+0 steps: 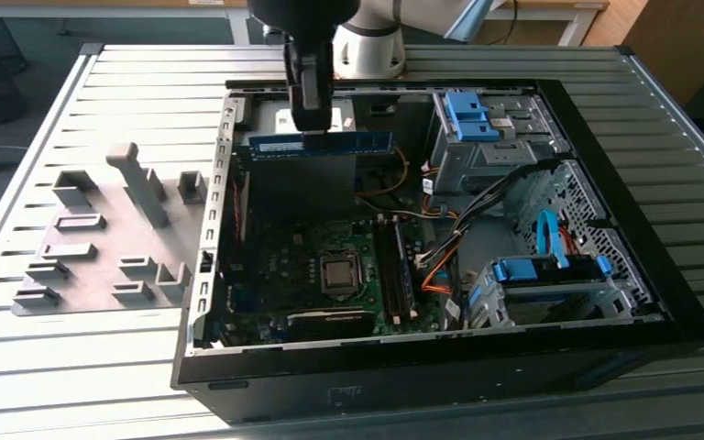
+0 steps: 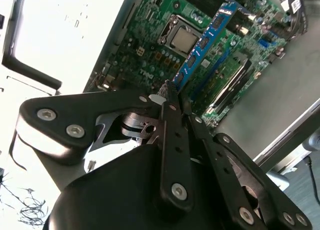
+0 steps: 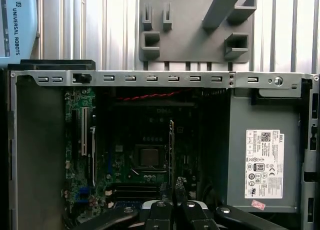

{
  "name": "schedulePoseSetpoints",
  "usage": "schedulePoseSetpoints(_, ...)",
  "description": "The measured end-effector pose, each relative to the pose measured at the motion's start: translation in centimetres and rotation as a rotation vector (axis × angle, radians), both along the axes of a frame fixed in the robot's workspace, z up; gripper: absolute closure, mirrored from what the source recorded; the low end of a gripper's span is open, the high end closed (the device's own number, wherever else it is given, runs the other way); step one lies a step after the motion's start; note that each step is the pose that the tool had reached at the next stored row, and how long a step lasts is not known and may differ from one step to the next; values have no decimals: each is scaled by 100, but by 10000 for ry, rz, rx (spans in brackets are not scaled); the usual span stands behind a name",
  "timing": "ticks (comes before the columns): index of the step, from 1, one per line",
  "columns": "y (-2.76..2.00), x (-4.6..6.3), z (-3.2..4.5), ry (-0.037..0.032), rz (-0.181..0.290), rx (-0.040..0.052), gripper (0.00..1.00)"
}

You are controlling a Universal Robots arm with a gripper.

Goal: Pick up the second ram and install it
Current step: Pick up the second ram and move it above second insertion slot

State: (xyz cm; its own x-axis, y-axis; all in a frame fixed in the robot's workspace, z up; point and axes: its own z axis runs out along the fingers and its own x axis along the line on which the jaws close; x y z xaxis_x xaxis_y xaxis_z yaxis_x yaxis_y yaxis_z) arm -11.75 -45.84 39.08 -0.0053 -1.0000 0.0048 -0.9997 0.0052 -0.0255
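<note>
The second ram (image 1: 323,143) is a long blue-green stick held level above the open computer case (image 1: 645,275), over its back part. My gripper (image 1: 313,131) is shut on the stick's top edge near its middle. In the second wrist view the ram (image 2: 202,46) runs out from my gripper (image 2: 170,93) over the motherboard (image 2: 150,45). The first wrist view shows the ram (image 3: 171,145) edge-on above the gripper (image 3: 173,192). The black memory slots (image 1: 398,268) lie lower, beside the processor socket (image 1: 338,273).
A grey fixture plate (image 1: 107,240) with blocks lies on the slatted table at the exterior view's left. Inside the case are blue-tabbed drive cages (image 1: 480,124) (image 1: 548,275), coloured cables (image 1: 440,261) and a power supply (image 3: 262,155). The case's metal rim (image 3: 150,79) borders the opening.
</note>
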Motion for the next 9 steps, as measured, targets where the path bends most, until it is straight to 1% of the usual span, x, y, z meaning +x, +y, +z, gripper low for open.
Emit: schedulePoseSetpoints(9, 0, 177, 0, 0, 0, -1, 86)
